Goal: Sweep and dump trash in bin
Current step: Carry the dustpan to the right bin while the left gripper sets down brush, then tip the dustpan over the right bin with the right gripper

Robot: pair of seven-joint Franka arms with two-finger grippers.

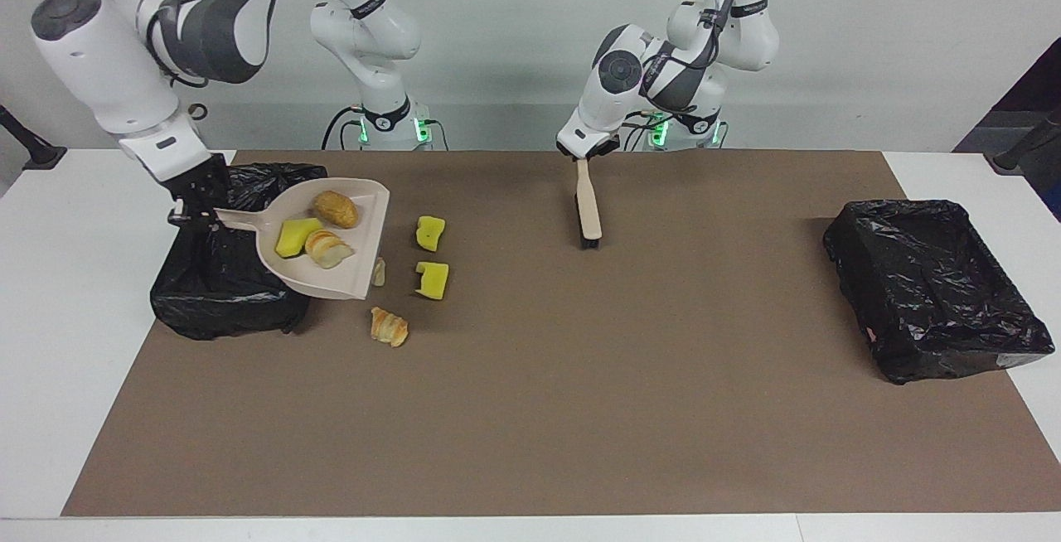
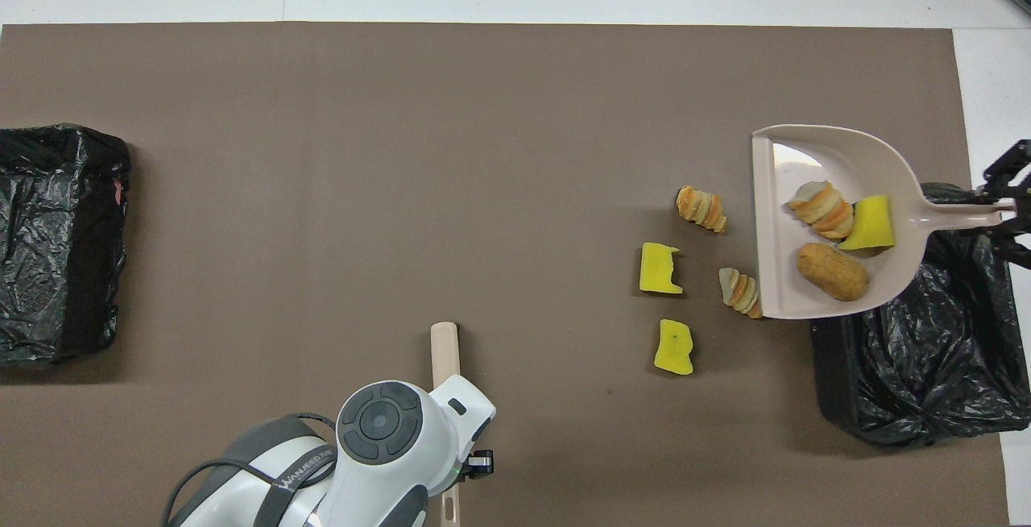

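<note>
Right gripper (image 1: 192,215), clamped on the dustpan (image 1: 348,277) handle, holds it over the bin (image 1: 215,310); three trash pieces (image 1: 319,231) lie in the pan. Left gripper (image 1: 583,157), closed on the brush (image 1: 588,215), hangs over the mat near the robots.

Right end effector (image 1: 196,212) raised, clamped; left end effector (image 1: 584,154) apparently clamped.

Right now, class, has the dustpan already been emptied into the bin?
No: the dustpan still carries a yellow sponge chunk, a sliced croissant piece and a brown bread lump.
</note>
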